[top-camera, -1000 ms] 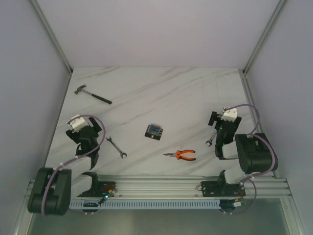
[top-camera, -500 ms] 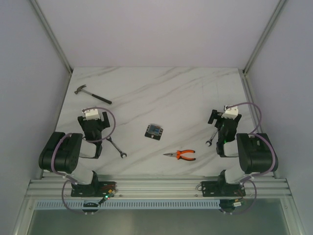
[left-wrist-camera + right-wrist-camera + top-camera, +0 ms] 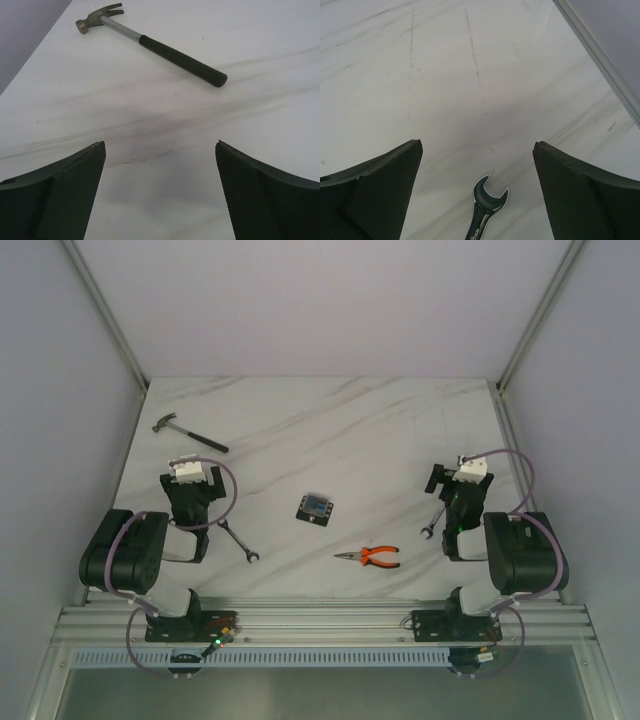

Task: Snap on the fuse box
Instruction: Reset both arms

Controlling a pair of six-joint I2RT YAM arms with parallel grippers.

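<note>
The fuse box [image 3: 314,508], a small square black box with blue on its face, lies flat near the table's middle in the top view only. My left gripper [image 3: 190,480] hovers well to its left, open and empty. In the left wrist view my left gripper [image 3: 160,144] has only bare marble between its fingers. My right gripper [image 3: 452,485] hovers far to the box's right, also open. The right wrist view shows my right gripper [image 3: 478,142] empty above a wrench head.
A hammer [image 3: 190,435] [image 3: 150,42] lies at the far left, ahead of the left gripper. One wrench [image 3: 238,540] lies between the left arm and the box. Another wrench [image 3: 432,520] [image 3: 487,210] lies under the right gripper. Orange-handled pliers [image 3: 370,557] lie in front of the box.
The left arm's shoulder has swung up from the near-left corner, and its gripper has moved a little right and farther out. It has held still for the last half second. The right arm barely shifted.
</note>
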